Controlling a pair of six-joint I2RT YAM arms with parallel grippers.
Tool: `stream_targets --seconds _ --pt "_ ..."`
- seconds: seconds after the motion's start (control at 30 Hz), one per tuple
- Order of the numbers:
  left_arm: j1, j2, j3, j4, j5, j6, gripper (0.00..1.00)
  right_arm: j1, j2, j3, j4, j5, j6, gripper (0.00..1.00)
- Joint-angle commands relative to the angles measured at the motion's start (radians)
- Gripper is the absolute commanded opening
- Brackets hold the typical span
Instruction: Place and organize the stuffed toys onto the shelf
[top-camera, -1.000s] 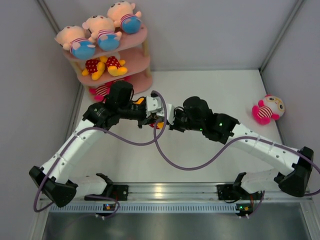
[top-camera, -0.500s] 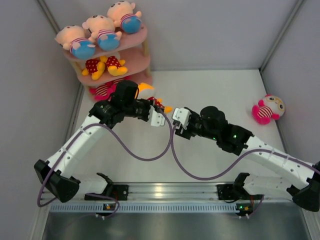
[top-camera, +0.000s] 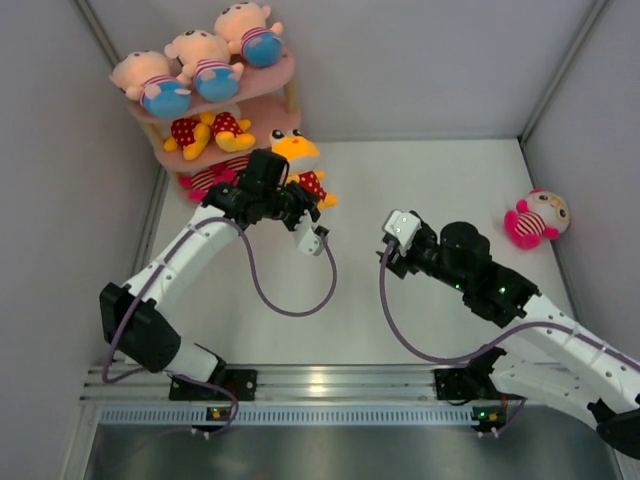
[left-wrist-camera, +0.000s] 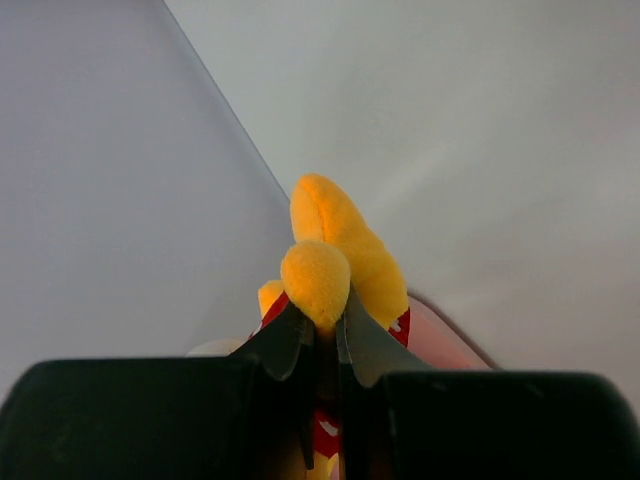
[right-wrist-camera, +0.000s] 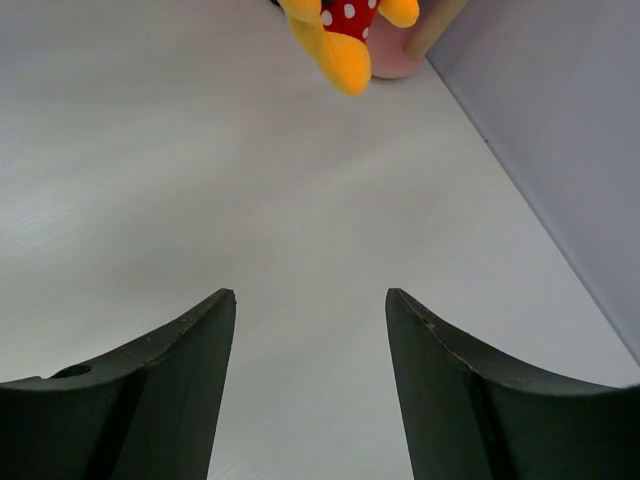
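Yellow bear hangs clamped in my left gripper, just right of the shelf. Its middle tier lies leftward. My right gripper, jaws apart and empty, is well away.

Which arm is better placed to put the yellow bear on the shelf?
Left. The left claw is shut on the yellow bear right beside the shelf; the right claw is open, empty and farther away.
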Motion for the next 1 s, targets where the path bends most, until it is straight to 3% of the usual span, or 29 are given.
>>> stream_targets --seconds 0.0,0.23,0.57,0.97 --pt "0.049 0.051 0.076 0.042 0.046 0.162 0.0 -0.012 0.015 -0.005 0.049 -0.017 0.032 0.62" --pt "0.163 0.162 0.191 0.043 0.089 0.185 0.0 -0.016 0.067 -0.029 0.114 -0.049 0.032 0.62" --pt "0.226 0.306 0.292 0.043 0.143 0.18 0.0 -0.045 0.174 -0.037 0.187 -0.115 0.018 0.62" --pt "0.291 0.496 0.545 0.043 0.232 0.102 0.0 -0.115 0.281 0.011 0.275 -0.241 0.038 0.62"
